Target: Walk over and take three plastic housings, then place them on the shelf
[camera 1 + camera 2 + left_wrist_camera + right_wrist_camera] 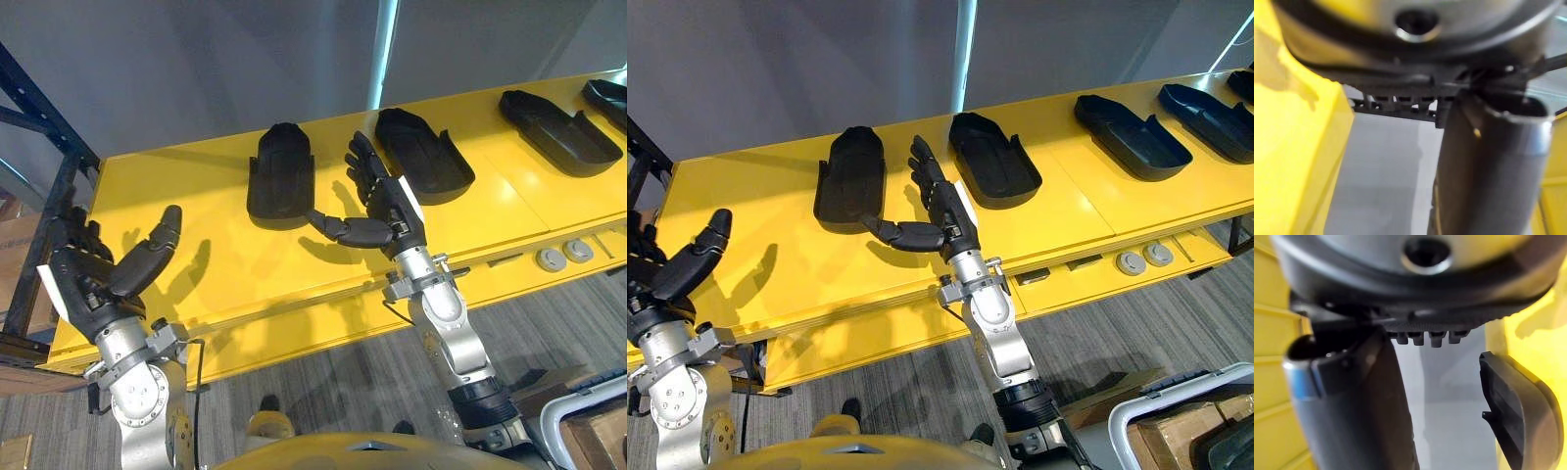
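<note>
Left eye view: four housings [281, 176] [423, 155] [558, 132] [609, 101] on table [196, 259]

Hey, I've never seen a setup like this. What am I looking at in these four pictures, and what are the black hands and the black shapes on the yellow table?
This is a humanoid robot with two silver-grey arms that end in dark hands. The two wide pictures come from cameras in its head, looking down. The two close, dark ones come from cameras on its wrists, each looking along its own hand.

The left hand is at the near left corner of the yellow table. The right hand is over the table, between the left housing and the middle housing. These are black plastic shells, and a third housing lies further right.

Both hands have open fingers and hold nothing.
</note>
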